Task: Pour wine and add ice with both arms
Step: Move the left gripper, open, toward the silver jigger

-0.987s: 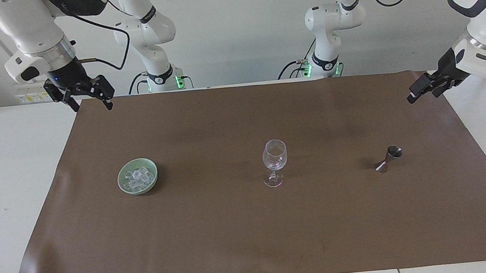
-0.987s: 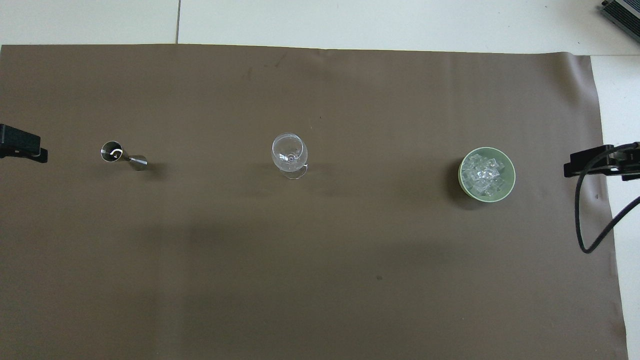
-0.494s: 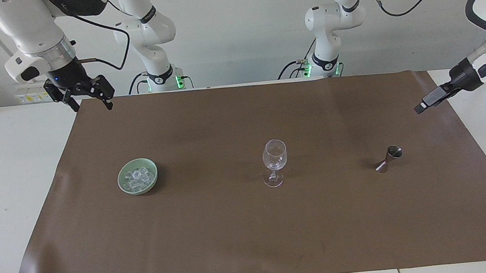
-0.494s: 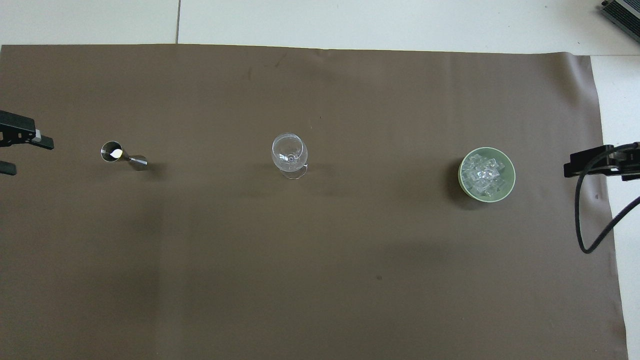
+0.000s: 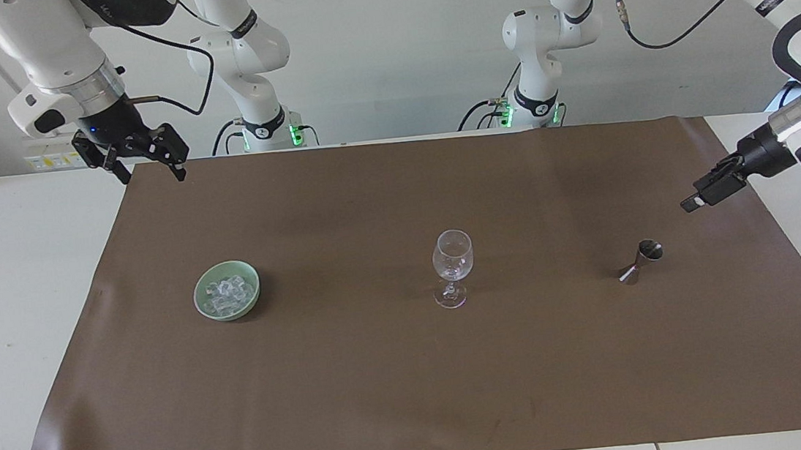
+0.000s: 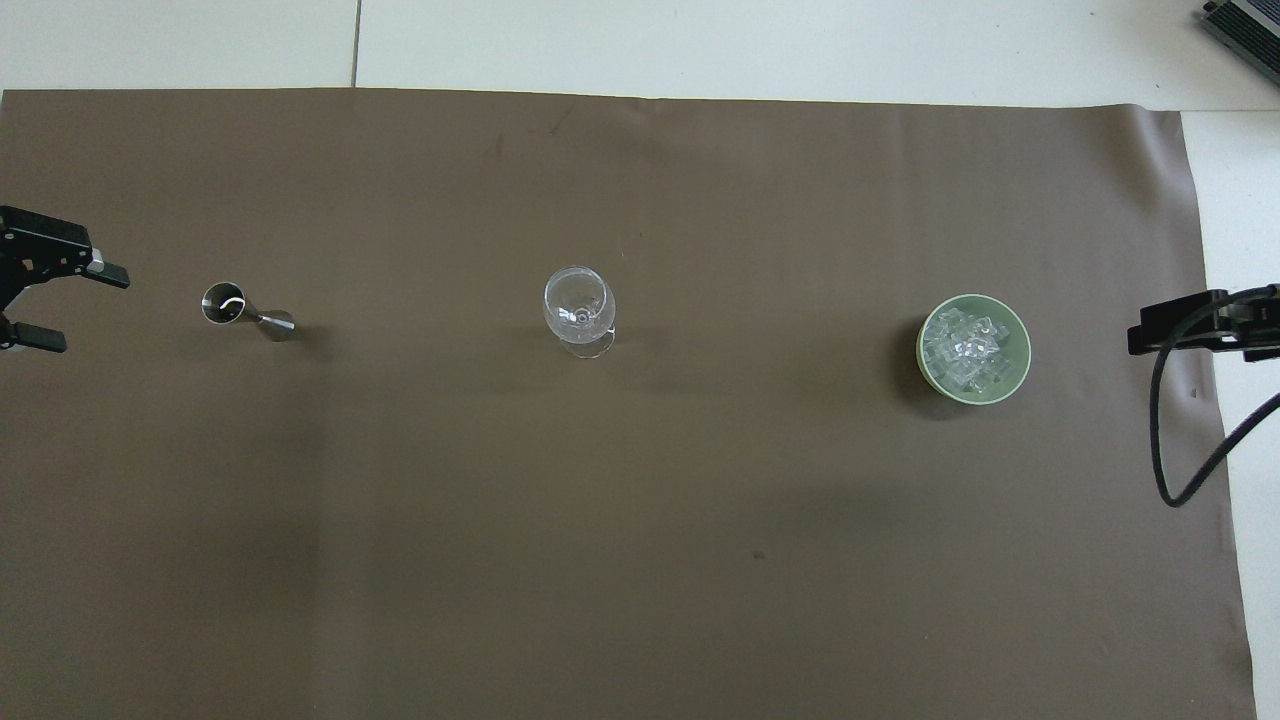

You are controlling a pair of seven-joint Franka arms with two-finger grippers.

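The ice (image 5: 228, 293) is a heap of clear cubes in a green bowl (image 5: 197, 298) toward the right arm's end of the table. An empty wine glass (image 5: 452, 257) stands upright mid-table. A small metal jigger (image 5: 641, 261) stands toward the left arm's end. The wine is out of view. My left gripper (image 6: 90, 310) hangs open and empty in the air beside the jigger, apart from it. My right gripper (image 5: 151, 172) waits open and empty, high over the mat's end edge beyond the bowl. From overhead the ice (image 6: 968, 347), the wine glass (image 6: 577, 300) and the jigger (image 6: 245, 311) form one row.
A brown mat (image 5: 416, 385) covers most of the white table. A black cable (image 6: 1165, 450) loops down from the right arm near the bowl's end of the mat. The arm bases (image 5: 266, 131) stand at the table's edge.
The left arm has swung down and toward the jigger, turning its gripper so both open fingers show from overhead. The right arm and all objects stayed still.
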